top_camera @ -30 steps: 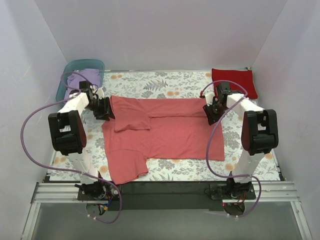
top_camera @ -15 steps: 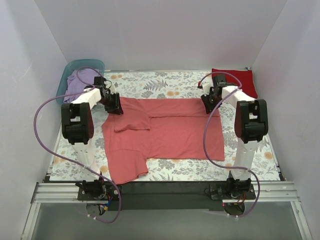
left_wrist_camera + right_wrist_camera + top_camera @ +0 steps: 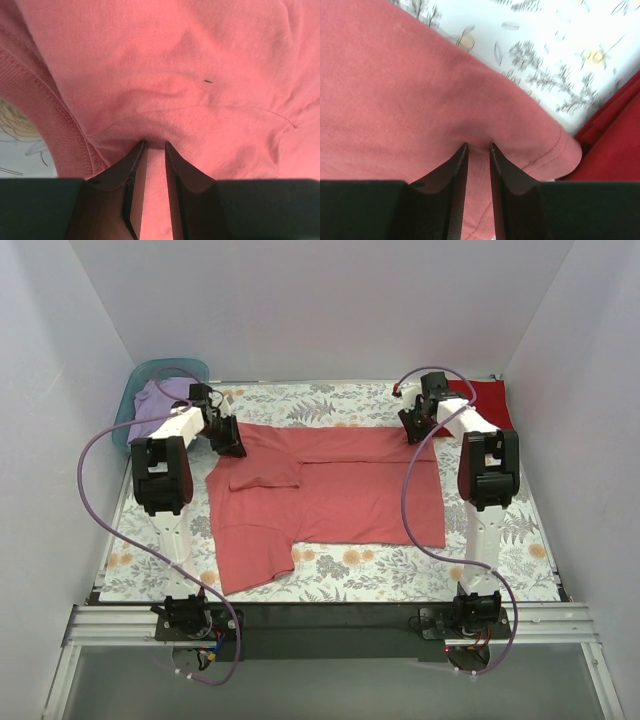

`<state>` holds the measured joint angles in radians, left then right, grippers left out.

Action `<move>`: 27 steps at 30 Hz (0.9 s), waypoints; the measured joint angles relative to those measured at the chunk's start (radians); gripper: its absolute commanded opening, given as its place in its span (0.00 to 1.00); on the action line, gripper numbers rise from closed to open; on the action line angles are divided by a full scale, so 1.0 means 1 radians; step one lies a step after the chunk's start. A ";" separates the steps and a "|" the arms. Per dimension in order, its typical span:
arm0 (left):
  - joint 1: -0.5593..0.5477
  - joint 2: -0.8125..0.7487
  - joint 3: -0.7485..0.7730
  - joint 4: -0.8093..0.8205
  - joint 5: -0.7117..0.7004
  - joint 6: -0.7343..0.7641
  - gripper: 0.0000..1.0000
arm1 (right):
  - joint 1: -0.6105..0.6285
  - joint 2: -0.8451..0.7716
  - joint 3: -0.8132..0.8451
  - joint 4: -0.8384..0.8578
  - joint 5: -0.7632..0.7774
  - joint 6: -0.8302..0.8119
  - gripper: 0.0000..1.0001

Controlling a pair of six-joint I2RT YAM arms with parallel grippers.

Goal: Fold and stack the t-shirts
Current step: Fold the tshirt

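Floral cloth [image 3: 300, 405]; lavender t-shirt [image 3: 160, 398] overhead only

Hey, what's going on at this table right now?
Both arms are handling the salmon-pink t-shirt, spread on the floral cloth. The left gripper and the right gripper each press on a far corner of it. A deep red t-shirt lies folded far right, and a lavender t-shirt sits in the teal tub.

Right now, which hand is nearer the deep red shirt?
Right. The right hand presses on the far-right corner of the salmon-pink shirt, beside the deep red shirt; the left hand presses on its far-left corner, opposite.
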<state>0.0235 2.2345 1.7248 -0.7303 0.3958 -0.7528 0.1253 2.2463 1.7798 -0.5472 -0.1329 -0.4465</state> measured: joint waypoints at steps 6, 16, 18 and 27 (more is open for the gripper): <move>0.016 -0.005 -0.010 0.019 0.040 0.003 0.34 | -0.002 0.033 0.050 0.010 -0.021 0.024 0.41; 0.045 -0.237 -0.055 -0.053 0.236 0.213 0.66 | -0.005 -0.234 -0.056 -0.084 -0.129 -0.030 0.91; 0.051 -0.354 -0.085 -0.105 0.268 0.331 0.66 | -0.005 -0.360 -0.085 -0.115 -0.155 -0.066 0.92; 0.057 -0.771 -0.434 -0.470 0.277 0.885 0.67 | 0.075 -0.873 -0.568 -0.279 -0.181 -0.275 0.75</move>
<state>0.0807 1.4635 1.2907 -1.1999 0.6727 0.1326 0.2005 1.3731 1.2121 -0.8265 -0.3138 -0.7212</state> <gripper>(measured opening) 0.665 0.789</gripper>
